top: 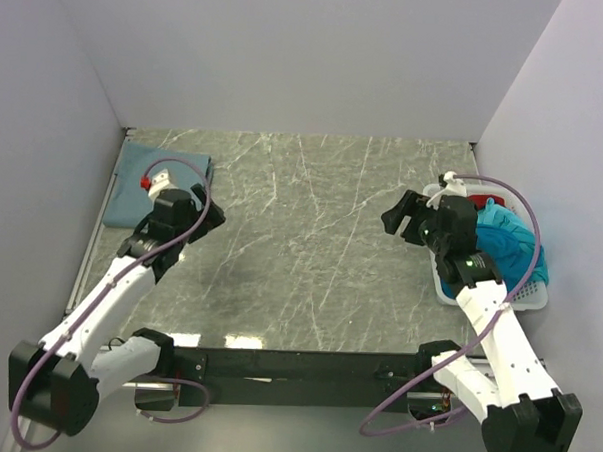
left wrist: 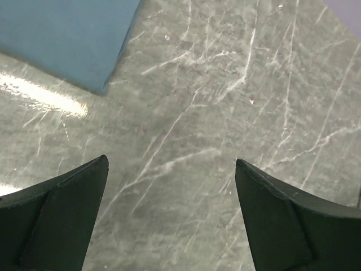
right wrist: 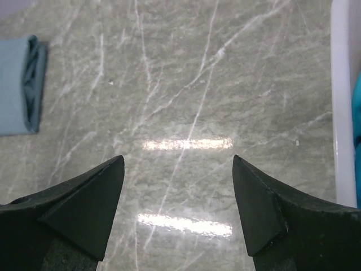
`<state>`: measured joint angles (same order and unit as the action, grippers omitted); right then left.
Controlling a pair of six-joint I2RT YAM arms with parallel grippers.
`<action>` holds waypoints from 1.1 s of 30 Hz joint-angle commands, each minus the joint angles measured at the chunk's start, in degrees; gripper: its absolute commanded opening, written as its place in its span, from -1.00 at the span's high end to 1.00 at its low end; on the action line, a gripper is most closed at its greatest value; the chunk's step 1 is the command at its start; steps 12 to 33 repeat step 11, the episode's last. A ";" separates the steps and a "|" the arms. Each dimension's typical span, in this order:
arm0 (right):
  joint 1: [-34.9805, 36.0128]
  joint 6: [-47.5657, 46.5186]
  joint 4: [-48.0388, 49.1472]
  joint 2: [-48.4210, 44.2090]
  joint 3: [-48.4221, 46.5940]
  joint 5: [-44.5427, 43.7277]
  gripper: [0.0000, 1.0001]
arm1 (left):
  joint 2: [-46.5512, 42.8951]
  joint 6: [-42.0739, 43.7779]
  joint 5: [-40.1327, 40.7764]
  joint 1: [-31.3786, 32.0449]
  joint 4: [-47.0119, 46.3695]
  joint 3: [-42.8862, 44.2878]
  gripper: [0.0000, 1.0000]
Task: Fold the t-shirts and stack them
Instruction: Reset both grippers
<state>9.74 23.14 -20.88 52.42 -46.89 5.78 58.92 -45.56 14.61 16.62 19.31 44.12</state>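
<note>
The grey marble tabletop (top: 300, 266) holds one folded grey-blue t-shirt (top: 133, 179) at the far left. One white basket (top: 447, 288) on the right holds one turquoise t-shirt (top: 506, 240), one darker blue t-shirt and one red t-shirt (top: 480, 201). The red one shows only from above. The left gripper (left wrist: 172, 164) and the right gripper (right wrist: 177, 161) are both spread wide.

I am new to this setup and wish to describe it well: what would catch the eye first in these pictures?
The bright turquoise t-shirt, bunched in the white basket at the table's right edge with a red t-shirt beyond it, stands out most. Next comes the grey-blue t-shirt, folded flat in the far left corner. Between them, the left fingers and the right fingers hang open over the marble table, holding nothing.
</note>
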 commanded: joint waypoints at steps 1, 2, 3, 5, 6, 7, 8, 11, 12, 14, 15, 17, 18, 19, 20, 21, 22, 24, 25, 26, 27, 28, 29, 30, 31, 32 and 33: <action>-0.33 2.43 4.71 -3.20 2.06 1.16 -0.68 | -6.53 -1.46 -0.37 0.08 -1.74 -0.43 -0.99; -0.33 2.61 5.41 -3.81 2.59 1.77 -0.68 | -7.23 -1.03 -0.29 0.08 -1.30 -0.44 -0.99; -0.33 2.96 6.11 -4.95 3.03 1.86 -0.68 | -8.19 -0.76 -0.02 0.08 -0.86 -0.44 -0.99; -0.25 3.32 6.38 -5.75 3.83 2.39 -0.68 | -8.90 -0.41 -0.02 0.08 0.11 -0.09 -0.99; -0.33 3.67 5.95 -6.36 4.00 1.96 -0.68 | -9.43 -0.41 0.24 0.08 0.29 -0.09 -0.99; -0.33 3.58 5.94 -6.80 4.35 1.95 -0.68 | -9.69 -0.49 0.24 0.08 0.38 -0.17 -0.99; -0.33 3.41 6.03 -7.16 4.53 2.13 -0.68 | -9.96 -0.49 0.07 0.08 0.03 -0.35 -0.99; -0.33 3.67 5.33 -8.30 4.97 1.51 -0.69 | -10.14 -0.49 -0.99 0.08 -1.02 -0.70 -0.99; -0.33 3.67 5.33 -8.30 4.97 1.51 -0.69 | -10.14 -0.49 -0.99 0.08 -1.02 -0.70 -0.99; -0.33 3.67 5.33 -8.30 4.97 1.51 -0.69 | -10.14 -0.49 -0.99 0.08 -1.02 -0.70 -0.99; -0.33 3.67 5.33 -8.30 4.97 1.51 -0.69 | -10.14 -0.49 -0.99 0.08 -1.02 -0.70 -0.99; -0.33 3.67 5.33 -8.30 4.97 1.51 -0.69 | -10.14 -0.49 -0.99 0.08 -1.02 -0.70 -0.99; -0.33 3.67 5.33 -8.30 4.97 1.51 -0.69 | -10.14 -0.49 -0.99 0.08 -1.02 -0.70 -0.99; -0.33 3.67 5.33 -8.30 4.97 1.51 -0.69 | -10.14 -0.49 -0.99 0.08 -1.02 -0.70 -0.99; -0.33 3.67 5.33 -8.30 4.97 1.51 -0.69 | -10.14 -0.49 -0.99 0.08 -1.02 -0.70 -0.99; -0.33 3.67 5.33 -8.30 4.97 1.51 -0.69 | -10.14 -0.49 -0.99 0.08 -1.02 -0.70 -0.99; -0.33 3.67 5.33 -8.30 4.97 1.51 -0.69 | -10.14 -0.49 -0.99 0.08 -1.02 -0.70 -0.99; -0.33 3.67 5.33 -8.30 4.97 1.51 -0.69 | -10.14 -0.49 -0.99 0.08 -1.02 -0.70 -0.99; -0.33 3.67 5.33 -8.30 4.97 1.51 -0.69 | -10.14 -0.49 -0.99 0.08 -1.02 -0.70 -0.99; -0.33 3.67 5.33 -8.30 4.97 1.51 -0.69 | -10.14 -0.49 -0.99 0.08 -1.02 -0.70 -0.99; -0.33 3.67 5.33 -8.30 4.97 1.51 -0.69 | -10.14 -0.49 -0.99 0.08 -1.02 -0.70 -0.99; -0.33 3.67 5.33 -8.30 4.97 1.51 -0.69 | -10.14 -0.49 -0.99 0.08 -1.02 -0.70 -0.99; -0.33 3.67 5.33 -8.30 4.97 1.51 -0.69 | -10.14 -0.49 -0.99 0.08 -1.02 -0.70 -0.99; -0.33 3.67 5.33 -8.30 4.97 1.51 -0.69 | -10.14 -0.49 -0.99 0.08 -1.02 -0.70 -0.99; -0.33 3.67 5.33 -8.30 4.97 1.51 -0.69 | -10.14 -0.49 -0.99 0.08 -1.02 -0.70 -0.99; -0.33 3.67 5.33 -8.30 4.97 1.51 -0.69 | -10.14 -0.49 -0.99 0.08 -1.02 -0.70 -0.99; -0.33 3.67 5.33 -8.30 4.97 1.51 -0.69 | -10.14 -0.49 -0.99 0.08 -1.02 -0.70 -0.99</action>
